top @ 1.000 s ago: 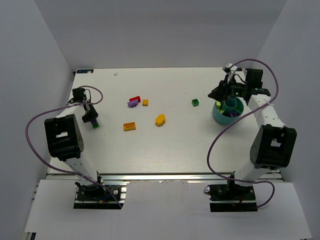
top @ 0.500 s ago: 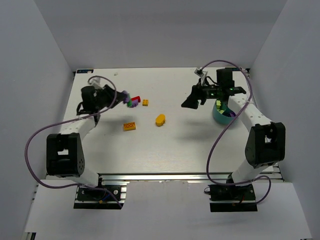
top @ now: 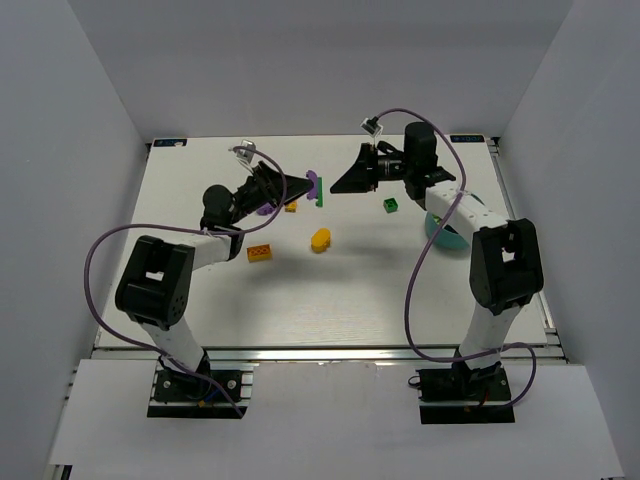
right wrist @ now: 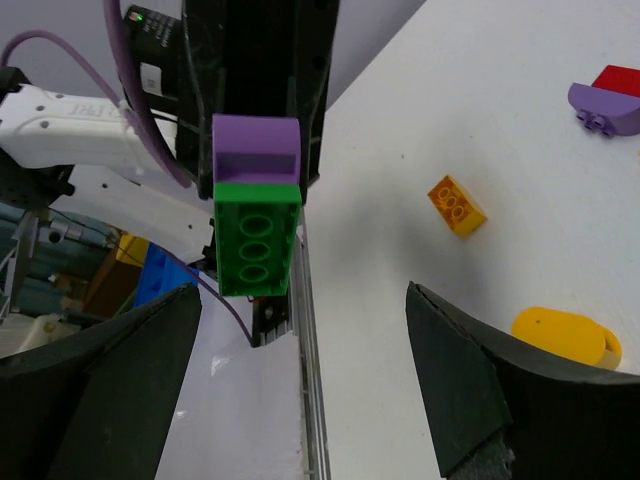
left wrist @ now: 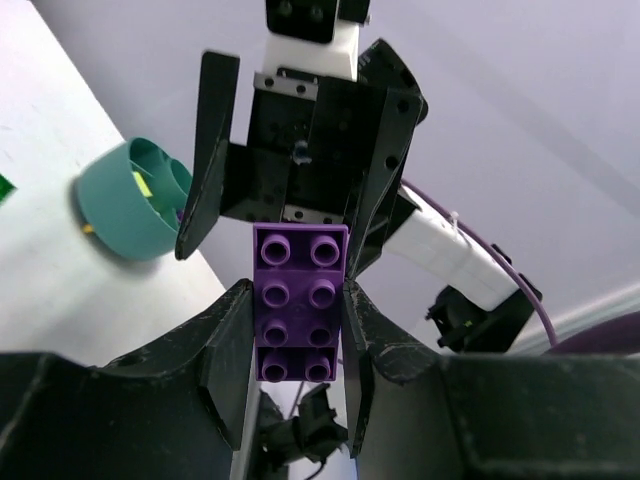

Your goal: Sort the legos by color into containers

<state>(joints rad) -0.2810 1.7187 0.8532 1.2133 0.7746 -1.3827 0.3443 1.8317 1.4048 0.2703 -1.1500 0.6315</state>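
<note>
Starting nearest the arms: got an orange brick (top: 260,253) lying left of centre on the counter (top: 350,290), with a yellow oval brick (top: 320,239) just to its right and a touch farther back.

Over on the right, spotting a teal bowl (left wrist: 115,220) on the counter, mostly hidden behind the right arm from above. From the left wrist view, can make out a lime-yellow piece inside it plus something purple, too small to call.

Next row back:
- small green brick (top: 390,206) right of centre, well apart from the others
- small orange brick (top: 290,205) left of centre
- purple curved brick (top: 265,209) just left of that, with a red brick (right wrist: 620,80) close against its far side. Can't tell if touching.

Farther back and up in the air, well off the counter: left jaws clamped on the sides of a purple brick (left wrist: 298,300), studded face turned toward the left wrist camera, with a long green brick (right wrist: 258,240) stuck to it. Right jaws spread wide open, pointing straight at that stack from the right, tips just beside it. Gripping nothing, and can't tell whether touching the stack or not.
</note>
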